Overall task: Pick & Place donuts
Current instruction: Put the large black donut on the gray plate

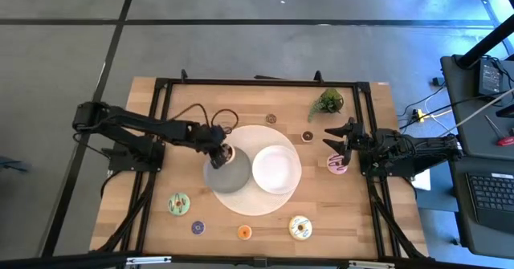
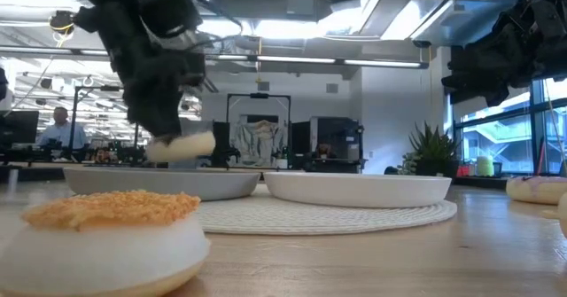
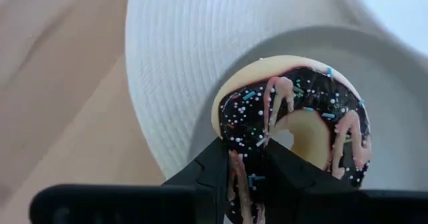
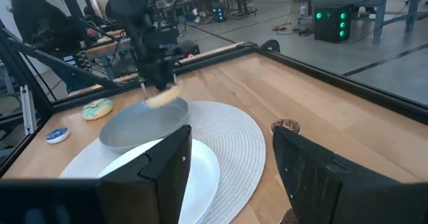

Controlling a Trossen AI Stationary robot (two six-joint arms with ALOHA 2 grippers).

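My left gripper (image 1: 223, 152) is shut on the chocolate-iced donut (image 3: 294, 124) and holds it just above the grey plate (image 1: 229, 177). In the low view this donut (image 2: 182, 146) hangs clear of the grey plate's rim (image 2: 164, 183). My right gripper (image 1: 341, 140) is open and hovers at the table's right side, near the pink donut (image 1: 337, 163). Flat on the wood lie the green donut (image 1: 178, 203), the purple mini (image 1: 197, 227), the orange mini (image 1: 245, 232), the cream donut (image 1: 299, 227) and two brown minis (image 1: 271, 118) (image 1: 307, 136). My left gripper pinches one side of the chocolate donut's ring (image 3: 249, 158) between its two fingers. One finger (image 3: 214, 170) is at the outer edge and the other finger (image 3: 289, 170) is by the hole. The fingers come from above, slanting down. The donut is lifted clear over the grey plate.
A white plate (image 1: 277, 169) sits beside the grey one on a round woven mat (image 1: 249, 205). A small green plant (image 1: 328, 102) stands near the far right corner. A black frame (image 1: 161, 84) runs round the table. An orange-topped donut (image 2: 111, 230) fills the low view's foreground.
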